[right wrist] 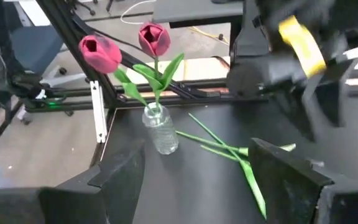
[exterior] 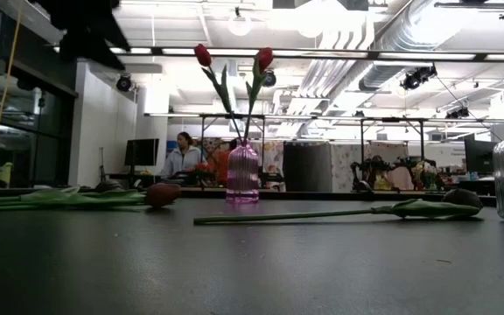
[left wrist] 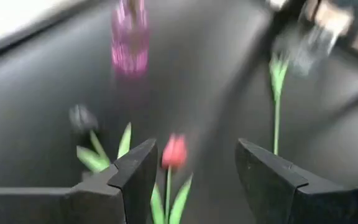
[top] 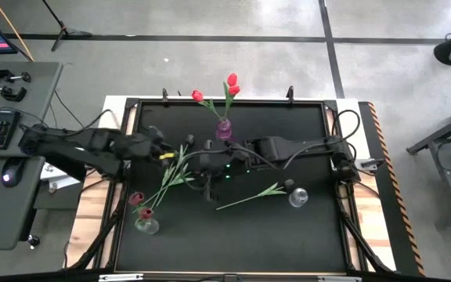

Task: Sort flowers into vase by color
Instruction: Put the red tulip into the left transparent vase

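Observation:
A pink vase [top: 224, 130] near the far edge holds three red tulips [top: 232, 83]. A clear vase [top: 146, 225] at the near left holds two pink tulips [right wrist: 102, 53]. An empty clear vase [top: 298, 198] stands at the right. A dark-headed tulip [top: 288, 186] lies beside it. More tulips [top: 174, 173] lie loose at mid-table. My left gripper [left wrist: 194, 171] is open above a lying red tulip head [left wrist: 174, 151], with its fingers on either side and not touching. My right gripper [right wrist: 194, 171] is open over mid-table and faces the near-left vase.
The two arms meet closely over the middle of the mat [top: 233, 243]. In the right wrist view the left arm's gripper with its yellow part [right wrist: 300, 43] hangs just beyond the loose stems [right wrist: 229, 149]. Bare mat lies toward the near edge. A person [exterior: 182, 156] sits in the room behind.

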`<state>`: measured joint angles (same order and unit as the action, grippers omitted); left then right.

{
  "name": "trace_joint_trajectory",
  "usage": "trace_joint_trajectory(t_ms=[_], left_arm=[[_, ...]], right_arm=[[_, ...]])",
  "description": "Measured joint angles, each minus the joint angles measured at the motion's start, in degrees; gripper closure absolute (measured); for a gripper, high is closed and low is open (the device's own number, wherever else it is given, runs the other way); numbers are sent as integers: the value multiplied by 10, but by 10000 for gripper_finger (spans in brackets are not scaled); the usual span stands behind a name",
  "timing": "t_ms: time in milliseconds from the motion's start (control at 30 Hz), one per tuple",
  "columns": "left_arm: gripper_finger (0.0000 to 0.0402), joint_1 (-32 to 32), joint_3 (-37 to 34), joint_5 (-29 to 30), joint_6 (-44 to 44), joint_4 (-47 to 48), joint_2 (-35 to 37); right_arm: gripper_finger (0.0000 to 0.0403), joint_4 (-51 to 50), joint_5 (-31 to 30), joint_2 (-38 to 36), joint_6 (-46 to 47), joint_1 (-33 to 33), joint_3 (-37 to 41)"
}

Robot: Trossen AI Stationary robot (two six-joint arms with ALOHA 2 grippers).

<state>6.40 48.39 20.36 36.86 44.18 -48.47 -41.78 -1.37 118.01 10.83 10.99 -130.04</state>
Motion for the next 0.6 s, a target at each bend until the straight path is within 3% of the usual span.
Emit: trace_joint_trajectory(t_ms=[100, 233, 600], left_arm=[[204, -34, 15, -84, -29, 18, -68], [204, -63, 19, -138, -61, 22, -160], [205, -83, 20, -152, -112, 62, -329]], right_arm=[[132, -9, -1, -17, 18, 5, 0], [132, -21, -18, -41, 33, 16, 0], [132, -46, -94, -63, 60, 62, 0]])
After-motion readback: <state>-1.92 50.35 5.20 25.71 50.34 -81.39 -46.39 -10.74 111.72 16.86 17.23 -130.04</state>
